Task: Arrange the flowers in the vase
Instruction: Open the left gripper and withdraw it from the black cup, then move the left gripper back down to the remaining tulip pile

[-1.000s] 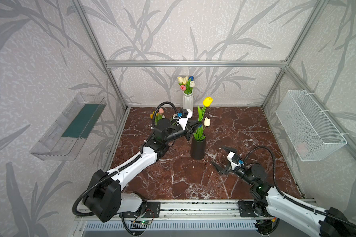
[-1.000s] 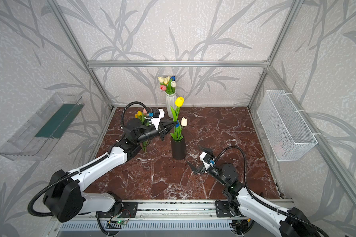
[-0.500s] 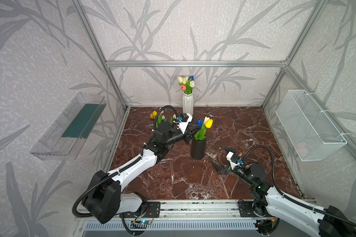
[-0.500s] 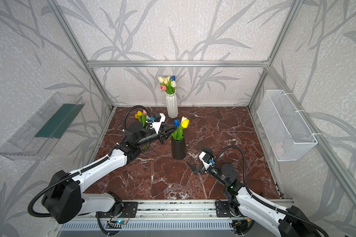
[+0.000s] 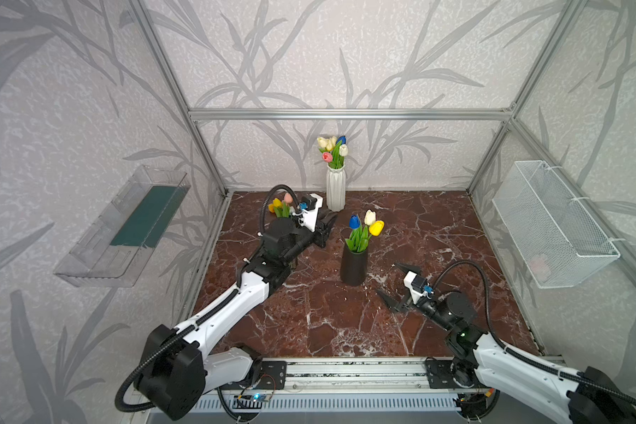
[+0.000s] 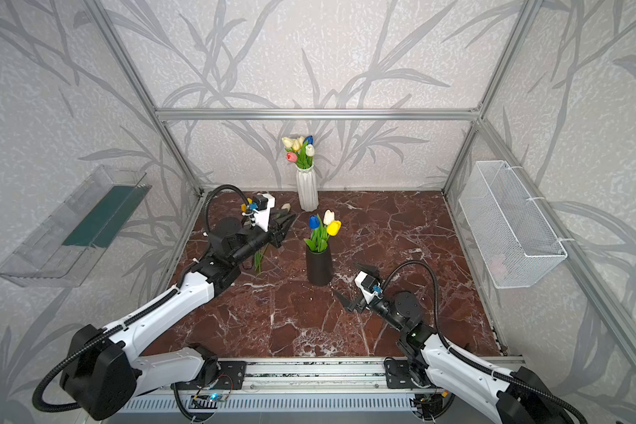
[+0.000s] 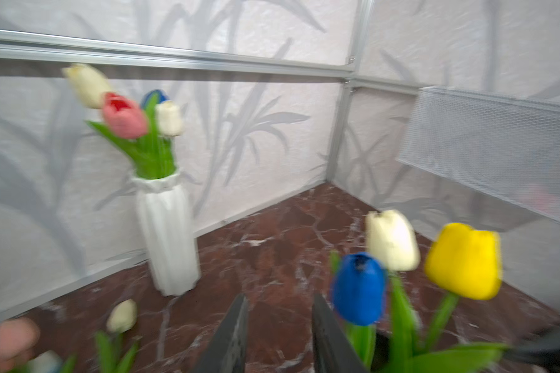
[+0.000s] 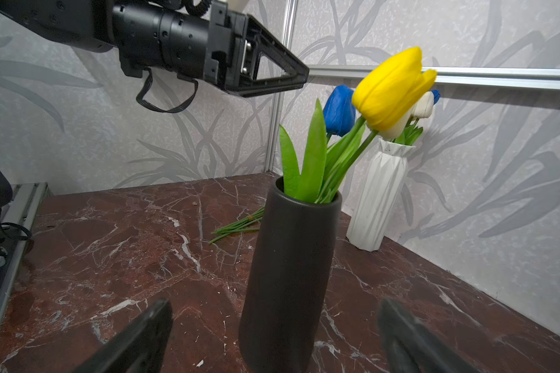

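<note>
A black vase point(image 5: 353, 266) point(image 6: 319, 268) point(image 8: 288, 274) stands mid-table and holds a blue tulip point(image 5: 354, 221), a white one point(image 5: 370, 217) and a yellow one point(image 5: 376, 227) point(image 7: 464, 261) point(image 8: 388, 87). My left gripper point(image 5: 327, 224) point(image 6: 287, 220) point(image 7: 279, 297) hovers just left of those heads, open, with nothing between its fingers. Loose flowers point(image 5: 281, 207) point(image 7: 122, 316) lie behind the left arm; their stems point(image 6: 259, 260) point(image 8: 240, 222) show on the marble. My right gripper point(image 5: 388, 278) point(image 6: 347, 279) point(image 8: 275, 303) stands wide open and empty, low, a short way right of the vase.
A white ribbed vase point(image 5: 335, 189) point(image 7: 167, 239) with several tulips stands against the back wall. A clear plastic shelf point(image 5: 125, 227) hangs on the left wall. On the right wall is a white wire basket point(image 5: 551, 224). Aluminium frame posts bound the marble floor.
The yellow tulip went from high in my left gripper down into the black vase. The left gripper opened, let it go and drew back to the left. The right arm stayed still.
</note>
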Robot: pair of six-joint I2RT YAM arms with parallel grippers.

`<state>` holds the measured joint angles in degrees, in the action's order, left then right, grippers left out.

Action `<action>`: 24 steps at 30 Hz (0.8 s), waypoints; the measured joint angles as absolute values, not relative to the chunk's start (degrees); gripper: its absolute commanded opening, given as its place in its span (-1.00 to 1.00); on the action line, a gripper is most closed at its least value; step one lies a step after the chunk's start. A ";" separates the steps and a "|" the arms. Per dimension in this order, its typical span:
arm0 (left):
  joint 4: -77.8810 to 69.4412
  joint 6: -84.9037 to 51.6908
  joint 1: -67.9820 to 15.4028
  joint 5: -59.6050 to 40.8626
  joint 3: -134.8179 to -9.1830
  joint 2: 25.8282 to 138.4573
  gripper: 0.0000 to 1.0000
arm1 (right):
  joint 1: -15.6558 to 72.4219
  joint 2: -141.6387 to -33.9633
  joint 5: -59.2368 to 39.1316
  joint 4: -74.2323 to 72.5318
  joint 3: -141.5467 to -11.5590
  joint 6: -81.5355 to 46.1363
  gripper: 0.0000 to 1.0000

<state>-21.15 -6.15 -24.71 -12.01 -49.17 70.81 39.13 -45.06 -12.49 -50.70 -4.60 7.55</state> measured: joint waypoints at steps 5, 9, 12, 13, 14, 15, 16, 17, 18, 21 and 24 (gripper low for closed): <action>-5.63 -13.30 -14.98 -3.36 -61.17 84.03 -0.30 | 39.13 -44.99 -12.53 -50.70 -4.60 7.53 0.98; 9.45 -15.68 -10.02 1.45 -71.94 97.10 -0.39 | 39.13 -45.12 -12.56 -50.70 -4.60 7.53 0.98; 19.79 -16.62 -8.95 2.13 -78.70 105.54 -0.72 | 39.13 -45.12 -12.67 -50.70 -4.60 7.53 0.98; 23.16 -16.34 -8.88 2.20 -81.10 108.25 -0.71 | 39.13 -45.15 -12.64 -50.70 -4.60 7.55 0.98; 25.30 -16.53 -8.84 2.42 -82.61 110.10 -0.72 | 39.13 -45.15 -12.62 -50.70 -4.60 7.55 0.98; 27.33 -16.56 -8.80 2.83 -83.79 111.79 -0.72 | 39.13 -45.17 -12.62 -50.70 -4.60 7.55 0.98; 29.45 -16.56 -8.62 3.25 -84.60 113.03 -0.72 | 39.13 -45.19 -12.62 -50.70 -4.60 7.55 0.98; 30.98 -16.56 -8.51 3.44 -85.08 113.78 -0.72 | 39.13 -45.19 -12.62 -50.70 -4.60 7.55 0.98; 32.91 -16.56 -8.38 3.60 -85.76 114.63 -0.69 | 39.13 -45.19 -12.64 -50.70 -4.60 7.55 0.98; 36.40 -16.43 -8.27 3.86 -87.22 116.40 -0.64 | 39.13 -45.19 -12.60 -50.70 -4.60 7.55 0.98; 37.74 -16.05 -8.19 3.81 -87.39 117.54 -0.62 | 39.13 -45.32 -12.62 -50.70 -4.60 7.55 0.98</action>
<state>37.74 -16.05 -8.19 3.81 -87.39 117.54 39.13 -45.32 -12.62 -50.70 -4.60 7.55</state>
